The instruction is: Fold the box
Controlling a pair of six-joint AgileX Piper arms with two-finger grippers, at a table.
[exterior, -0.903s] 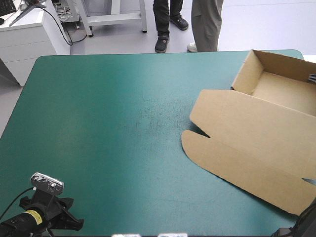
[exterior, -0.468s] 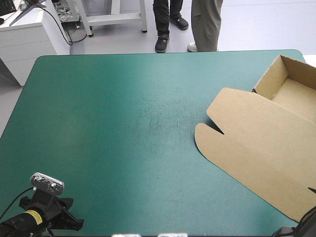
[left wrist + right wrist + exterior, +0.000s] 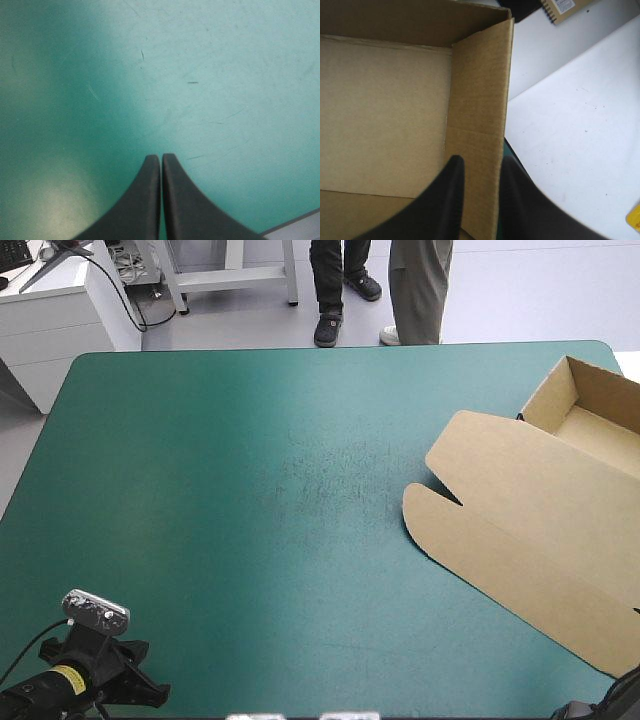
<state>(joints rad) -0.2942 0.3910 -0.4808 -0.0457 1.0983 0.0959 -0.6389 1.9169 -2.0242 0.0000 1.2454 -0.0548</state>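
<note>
Right end effector [image 3: 481, 167] closing around a raised wall of the brown corrugated box [image 3: 520, 510]; left end effector [image 3: 160, 159] pressed together above the teal-green table [image 3: 230, 490]

On table [image 3: 220, 490], far right: box [image 3: 530, 505]

Left hand [image 3: 160, 157]: fingers [image 3: 142, 205] pressed together, empty. Right hand [image 3: 479, 162]: fingers [image 3: 442, 205] partly open, closing on the box [image 3: 385, 115] wall between them.

The brown box [image 3: 520, 520] lies open, lid flat, at the table's [image 3: 220, 490] right edge.
</note>
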